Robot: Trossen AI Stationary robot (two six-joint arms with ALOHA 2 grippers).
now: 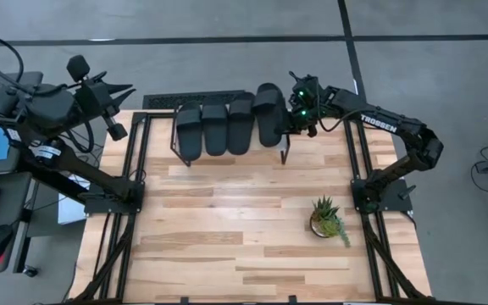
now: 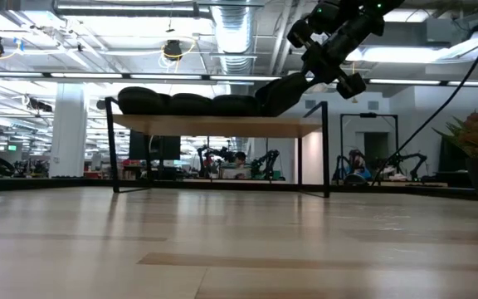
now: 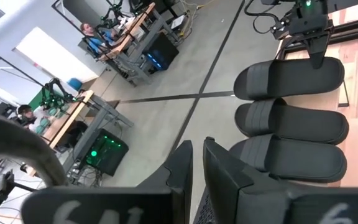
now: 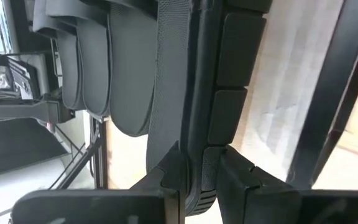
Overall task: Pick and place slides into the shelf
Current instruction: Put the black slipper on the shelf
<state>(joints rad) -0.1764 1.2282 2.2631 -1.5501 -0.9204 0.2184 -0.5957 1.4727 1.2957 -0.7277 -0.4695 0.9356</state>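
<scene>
While clamped in the right end effector [image 1: 291, 127], the fourth slide [image 1: 270, 113] tilts on the shelf [image 2: 222, 127].

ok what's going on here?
The right hand is clamped on the edge of the fourth sandal, which lies tilted at the end of the shelf. Three other sandals already lie side by side on top. The left hand waits off the table's far left corner, holding nothing.

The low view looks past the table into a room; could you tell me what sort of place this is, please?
Probably an open robotics lab: exposed silver ceiling ducts, other robot arms on far benches, and people seated at desks.
</scene>
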